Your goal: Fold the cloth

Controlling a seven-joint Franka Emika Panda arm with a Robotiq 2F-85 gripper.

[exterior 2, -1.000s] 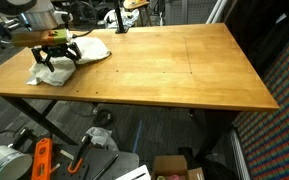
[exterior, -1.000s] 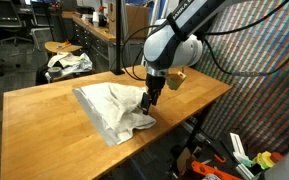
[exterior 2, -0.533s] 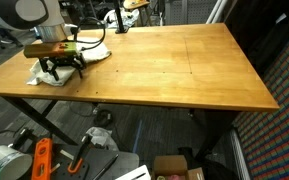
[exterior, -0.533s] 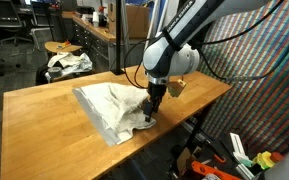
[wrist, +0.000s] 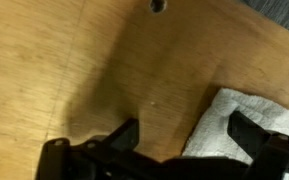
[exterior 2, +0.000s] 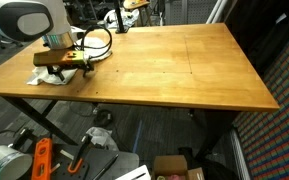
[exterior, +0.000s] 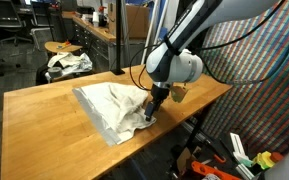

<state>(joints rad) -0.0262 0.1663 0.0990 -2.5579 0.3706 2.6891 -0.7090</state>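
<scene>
The end effector is down low at the edge of the cloth. Its two fingers are spread wide and hold nothing. In the wrist view one finger is over bare wood. The other is over the white cloth, so the cloth's edge sits between them. The cloth lies rumpled and mostly spread out on the bench. I see no neat fold, so I think the folding is not done and a grab comes next. The cloth sits close to a bench edge and corner, so a pull that way could drag it off. The rest of the bench is bare wood in both exterior views, with lots of room to carry the cloth over.
</scene>
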